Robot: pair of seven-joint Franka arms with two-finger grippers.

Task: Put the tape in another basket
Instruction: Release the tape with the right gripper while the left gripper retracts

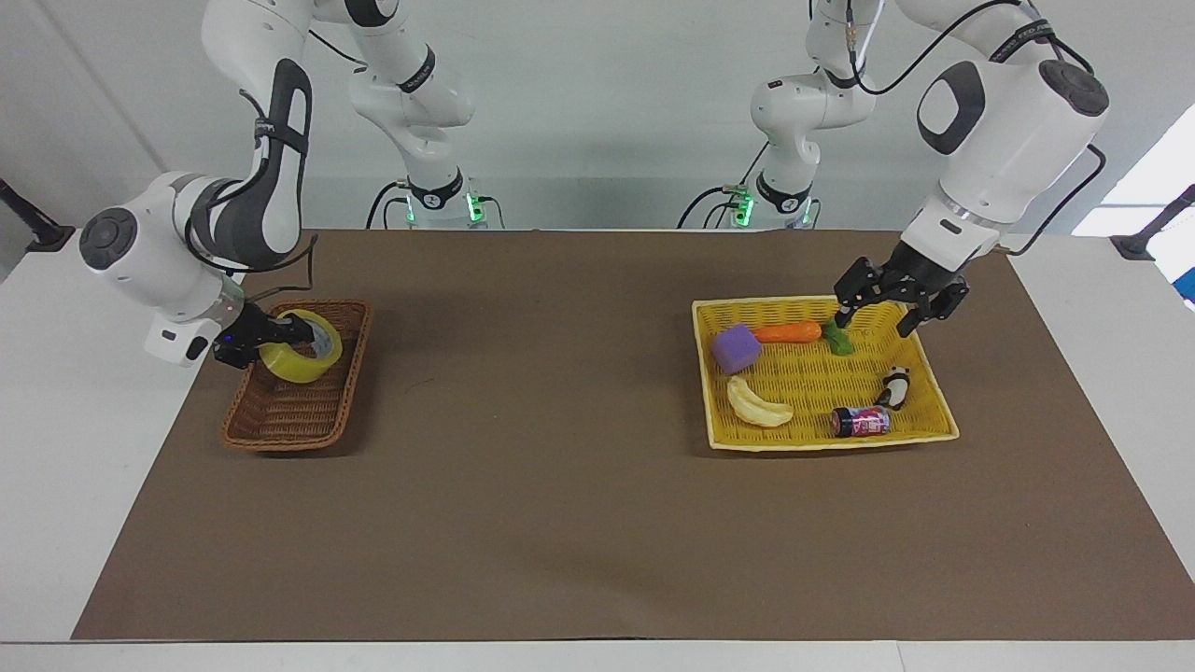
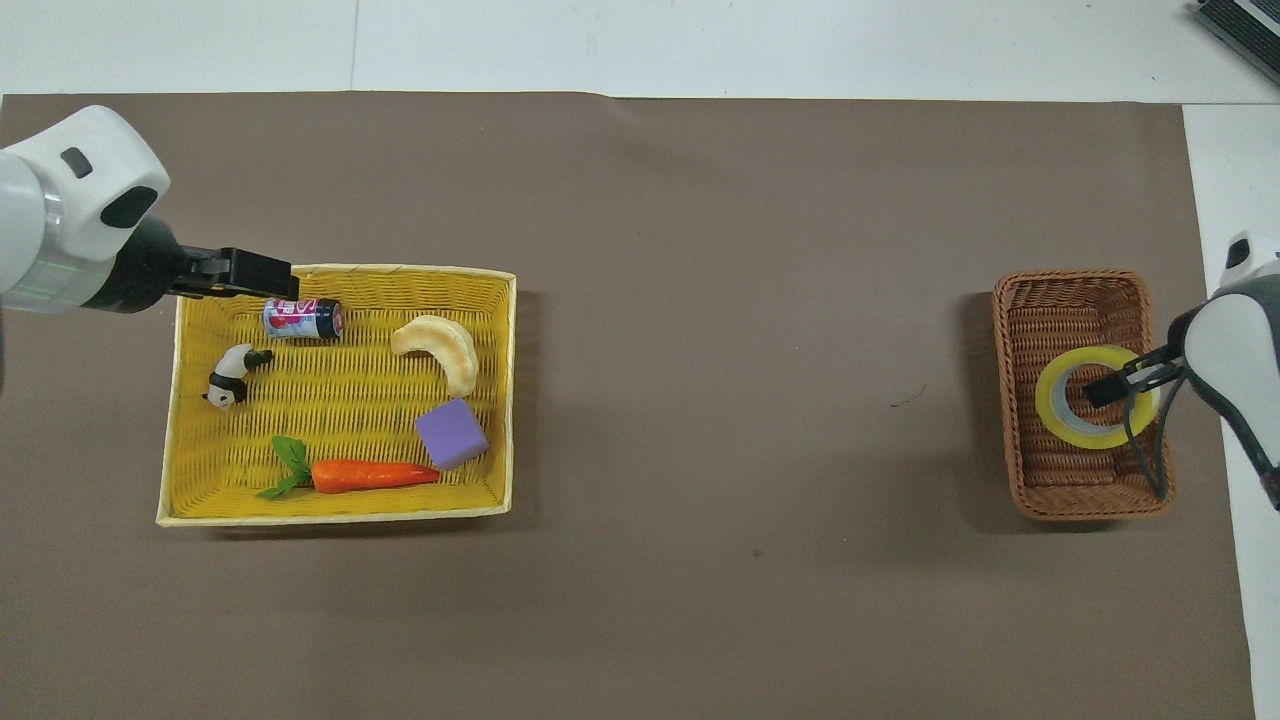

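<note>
At the right arm's end of the table, the tape [image 1: 301, 347] sits in the basket [image 1: 297, 420], in the half nearer the robots, tilted with its open core facing up. The right gripper [image 1: 291, 332] is shut, its closed fingertips at the roll's core; whether the roll rests on the wicker floor cannot be told. Free wicker floor shows in the basket's half farther from the robots, and the basket's long side lies close to the edge of the brown mat [image 1: 579, 504].

Over the outer corner of the yellow tray [image 1: 822, 439] farthest from the robots, by the can, hangs the left gripper [image 1: 876, 315], jaws spread wide and holding nothing — apart from everything below it. In the tray lie a carrot [image 1: 789, 332], a purple block [image 1: 736, 349], a banana [image 1: 756, 403], a small can [image 1: 861, 422] and a panda figure [image 1: 894, 386], each apart from the others except the block, which is just beside the carrot's tip. Between tray and basket stretches a broad run of bare mat — uncluttered from the robots' edge to the farthest edge.
</note>
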